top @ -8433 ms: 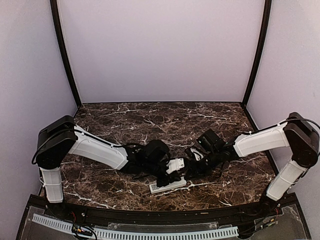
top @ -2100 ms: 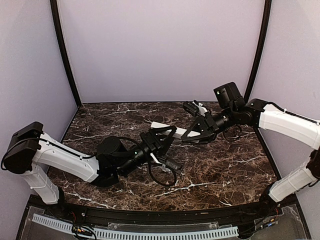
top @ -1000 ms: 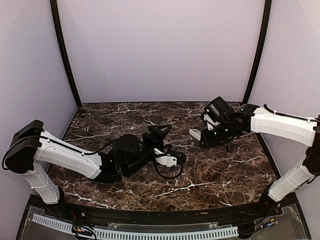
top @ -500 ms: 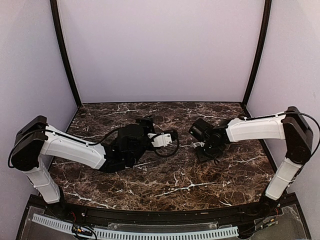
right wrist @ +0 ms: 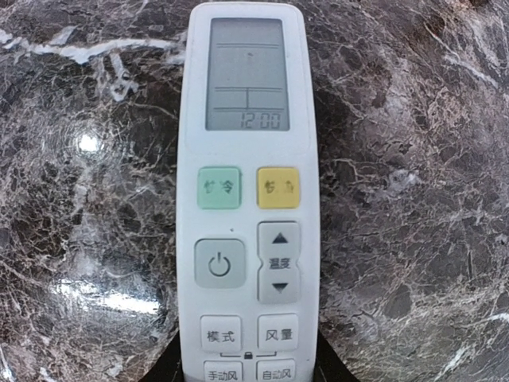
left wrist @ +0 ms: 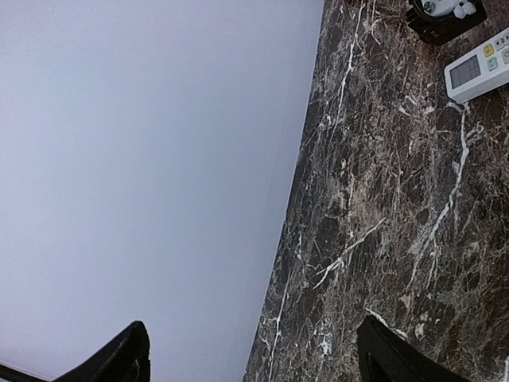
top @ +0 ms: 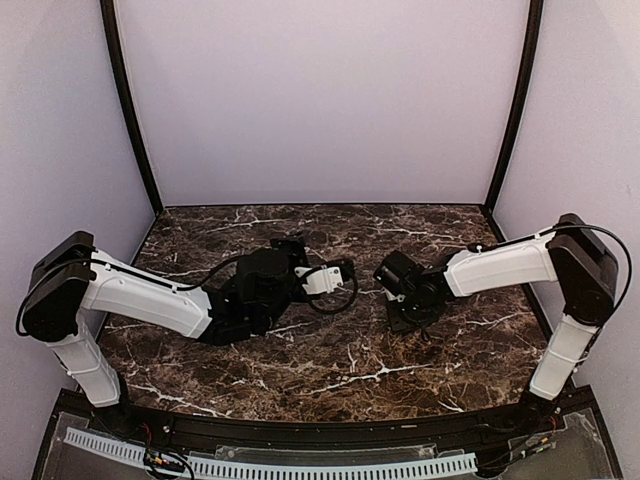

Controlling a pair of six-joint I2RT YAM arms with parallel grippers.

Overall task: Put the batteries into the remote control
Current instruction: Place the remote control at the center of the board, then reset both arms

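Digits on the screen [right wrist: 247, 76] of the remote control [right wrist: 248, 199] are lit, so we judge the batteries sit inside already, though we cannot see them. It appears to lie face up on the bench [right wrist: 413, 239], its lower end pinched by the right pincer [right wrist: 248, 364], probably to lay it readable. Our left pincer [left wrist: 253, 356] hangs spread wide and empty, kept aside.

Dark brown marble tabletop [top: 330, 370], white veins; plain pale lilac walls [top: 320, 100]; black corner posts [top: 128, 110]; glare spot [right wrist: 87, 143] on stone.
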